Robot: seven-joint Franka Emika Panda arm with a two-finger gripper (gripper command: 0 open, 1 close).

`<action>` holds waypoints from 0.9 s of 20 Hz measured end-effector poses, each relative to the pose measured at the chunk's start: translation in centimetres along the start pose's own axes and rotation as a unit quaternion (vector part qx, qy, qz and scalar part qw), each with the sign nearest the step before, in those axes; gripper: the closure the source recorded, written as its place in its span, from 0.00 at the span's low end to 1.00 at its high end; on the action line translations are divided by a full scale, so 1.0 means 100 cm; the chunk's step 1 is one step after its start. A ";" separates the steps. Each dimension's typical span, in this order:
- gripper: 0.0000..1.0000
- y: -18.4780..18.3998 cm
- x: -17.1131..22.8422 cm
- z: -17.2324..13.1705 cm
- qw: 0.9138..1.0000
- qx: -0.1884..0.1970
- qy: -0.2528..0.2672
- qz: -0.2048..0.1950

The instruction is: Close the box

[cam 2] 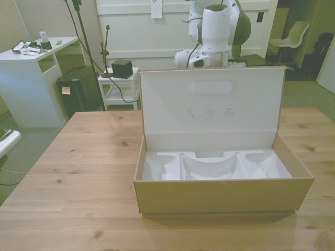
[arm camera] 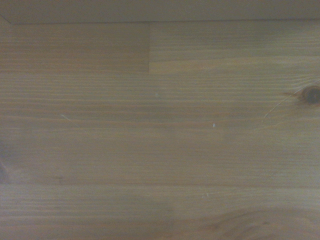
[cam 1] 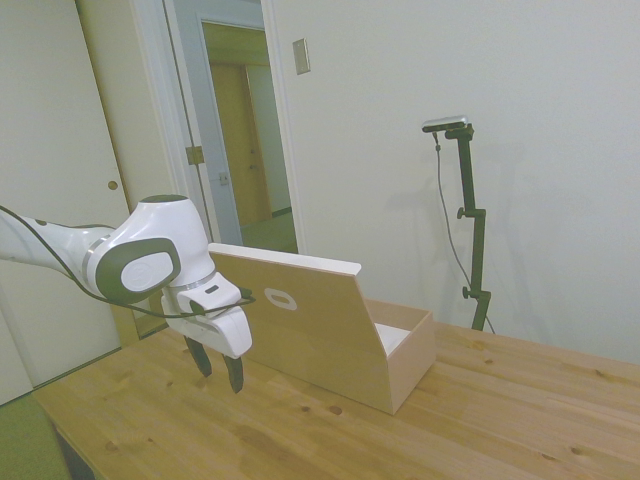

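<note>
Jaws slightly parted behind lid [cam 1: 300, 300], box [cam 2: 222, 194] open

An office-like room turned robot lab: a white robot arm [cam 2: 215, 31] works at a wooden counter [cam 2: 84, 157] among plain white walls, panel doors [cam 1: 50, 180], a white desk [cam 2: 31, 57], a small cart [cam 2: 119, 86] and an office chair [cam 2: 294, 36].

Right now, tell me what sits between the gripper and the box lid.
Nothing: in the side view only a bare gap separates the gripper from the raised lid of the box.
</note>
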State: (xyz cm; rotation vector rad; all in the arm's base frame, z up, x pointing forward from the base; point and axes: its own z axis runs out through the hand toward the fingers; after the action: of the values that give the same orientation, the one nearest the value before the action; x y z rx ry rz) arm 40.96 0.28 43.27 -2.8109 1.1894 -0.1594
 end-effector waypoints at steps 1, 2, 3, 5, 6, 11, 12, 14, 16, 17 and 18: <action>0.00 0.000 0.000 0.000 1.000 -0.001 0.000 0.001; 0.00 0.000 0.000 0.001 1.000 -0.004 0.003 0.003; 0.00 0.000 0.000 0.000 1.000 -0.004 0.003 0.005; 0.00 0.003 0.002 -0.002 1.000 -0.002 0.005 0.008; 0.00 0.006 0.005 -0.005 1.000 0.001 0.008 0.012; 0.00 0.028 0.020 -0.034 0.999 0.022 0.030 0.037; 0.00 0.033 0.024 -0.041 0.998 0.025 0.038 0.040; 0.00 0.041 0.035 -0.055 0.997 0.032 0.053 0.048; 0.00 0.047 0.046 -0.068 0.996 0.040 0.063 0.054; 0.00 0.050 0.052 -0.073 0.995 0.044 0.067 0.056; 0.00 0.051 0.058 -0.080 0.995 0.048 0.072 0.057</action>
State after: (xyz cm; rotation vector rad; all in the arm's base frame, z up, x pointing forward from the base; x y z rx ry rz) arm 40.28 -7.72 50.91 -2.6783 1.3297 -0.4051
